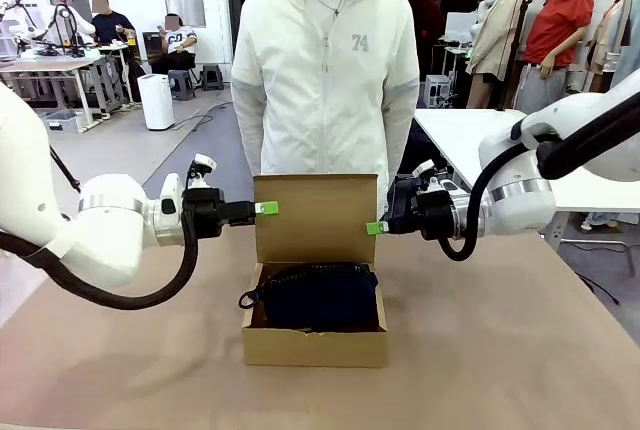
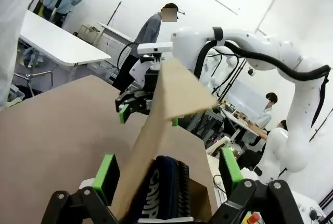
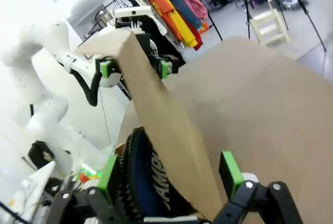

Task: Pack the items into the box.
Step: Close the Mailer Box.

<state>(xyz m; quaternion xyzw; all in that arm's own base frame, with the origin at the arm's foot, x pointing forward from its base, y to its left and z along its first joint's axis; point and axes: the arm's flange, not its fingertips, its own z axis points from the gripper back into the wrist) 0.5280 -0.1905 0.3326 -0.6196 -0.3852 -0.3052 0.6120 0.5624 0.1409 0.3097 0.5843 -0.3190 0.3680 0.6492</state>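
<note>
The brown cardboard box (image 1: pixel 315 348) sits mid-table with its flap lid (image 1: pixel 315 218) standing upright at the back. A navy blue pouch (image 1: pixel 320 296) with a black zipper lies inside it, also seen in the wrist views (image 2: pixel 156 195) (image 3: pixel 143 182). My left gripper (image 1: pixel 264 209) is at the flap's left edge and my right gripper (image 1: pixel 377 227) at its right edge. Both are open, their jaws wide apart. In the left wrist view the flap (image 2: pixel 166 109) runs between the green pads (image 2: pixel 106 171). In the right wrist view the flap (image 3: pixel 161 125) likewise passes between the green pads (image 3: pixel 229 168).
A person in a white jacket (image 1: pixel 325 80) stands just behind the box, arms down. A white table (image 1: pixel 480 135) stands at the back right. Bare brown tabletop (image 1: pixel 520 350) lies on both sides of the box.
</note>
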